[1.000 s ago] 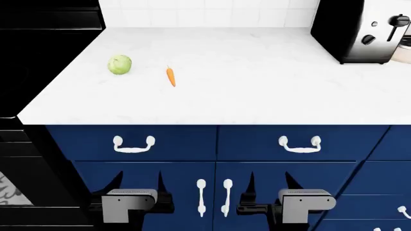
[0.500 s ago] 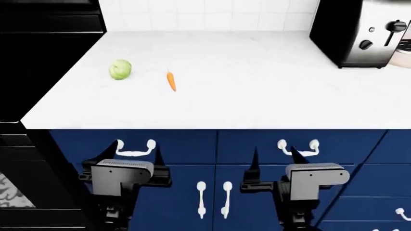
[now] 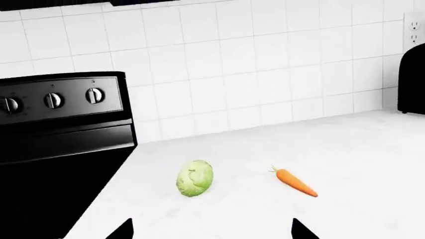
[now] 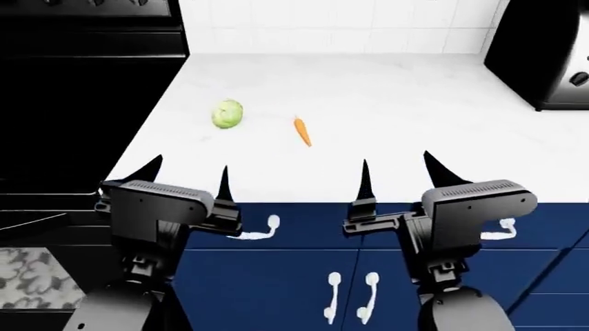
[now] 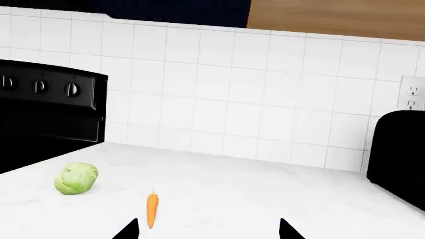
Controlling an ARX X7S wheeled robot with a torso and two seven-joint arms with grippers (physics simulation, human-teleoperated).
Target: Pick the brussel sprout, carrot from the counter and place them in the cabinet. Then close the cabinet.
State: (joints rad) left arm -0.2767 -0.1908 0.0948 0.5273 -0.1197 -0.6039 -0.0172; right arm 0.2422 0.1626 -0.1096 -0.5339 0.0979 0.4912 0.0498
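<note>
Head view shows both grippers, left (image 4: 186, 178) and right (image 4: 398, 174), raised at the counter (image 4: 396, 110) edge, fingers apart and empty. The sprout (image 4: 227, 114) and carrot (image 4: 302, 131) lie side by side on the counter, well beyond the fingertips. I judge it the approach; next, reach forward over the sprout.

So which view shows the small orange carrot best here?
The left wrist view: the slim orange tapered carrot lies side-on, with its green tuft visible. The right wrist view shows it lengthwise, as a slim upright shape. The head view shows it small, lying right of the pale green sprout.
</note>
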